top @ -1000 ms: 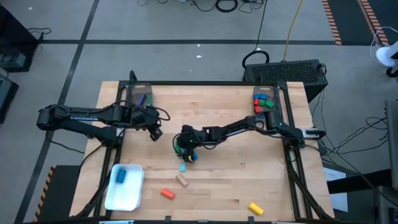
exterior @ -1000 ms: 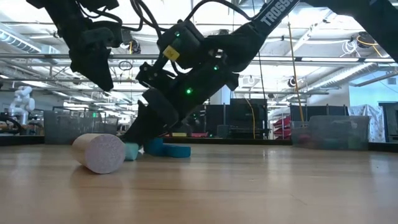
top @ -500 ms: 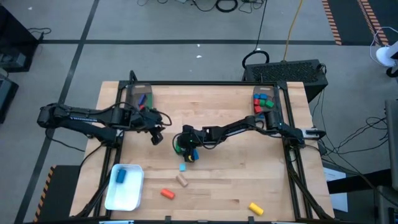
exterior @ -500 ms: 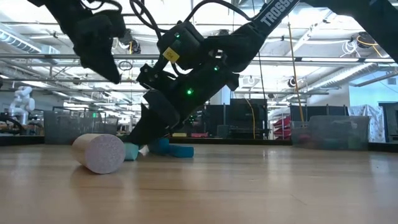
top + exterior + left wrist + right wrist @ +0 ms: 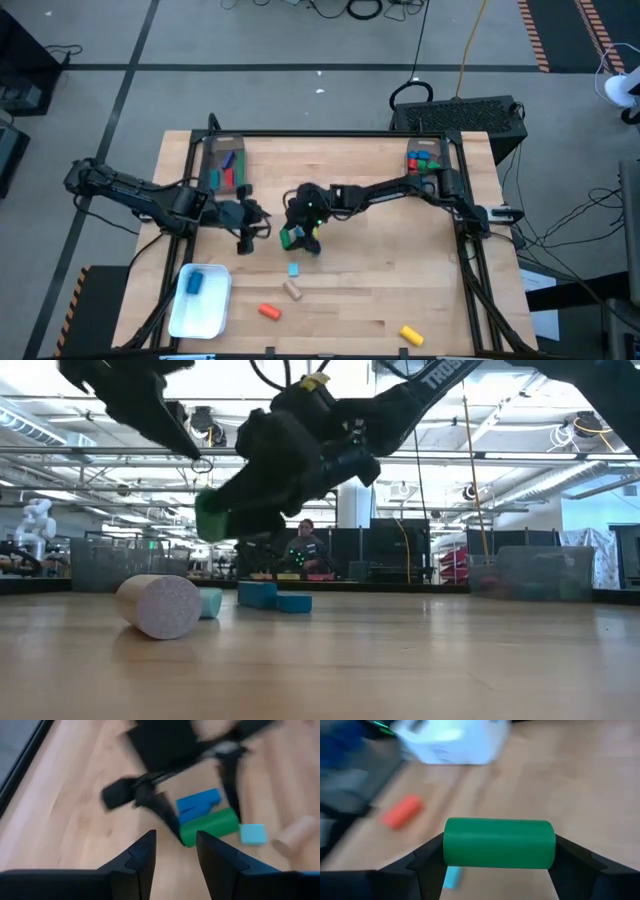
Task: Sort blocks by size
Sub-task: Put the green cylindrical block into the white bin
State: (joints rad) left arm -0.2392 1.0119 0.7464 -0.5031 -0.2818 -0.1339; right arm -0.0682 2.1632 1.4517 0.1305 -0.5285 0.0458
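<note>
My right gripper (image 5: 296,234) is shut on a green cylinder block (image 5: 499,843) above the middle of the table; the block also shows in the low view (image 5: 212,516) and the left wrist view (image 5: 210,825). Two blue blocks (image 5: 312,246) lie on the table just below and beside it. My left gripper (image 5: 251,229) hangs open and empty a little to the left of the green block, and its fingers point toward that block. A light blue cube (image 5: 293,269), a tan cylinder (image 5: 292,290), an orange block (image 5: 268,311) and a yellow block (image 5: 410,334) lie nearer the front edge. My right gripper pinches the green cylinder between its two fingers (image 5: 427,862), one on each flat end (image 5: 447,845). The cylinder lies level, spanning the gap from finger to finger. It is lifted clear of the table and of the blue blocks.
A white tray (image 5: 212,312) at the front left holds a blue block (image 5: 194,283). A clear bin (image 5: 224,160) at the far left and another (image 5: 425,162) at the far right hold coloured blocks. The table's right half is mostly bare wood.
My right gripper has risen from beside the blue blocks with the green cylinder, which is now lifted clear of the table; the blue blocks stay where they were. My left gripper has moved a little toward the near edge, closer to the green block.
</note>
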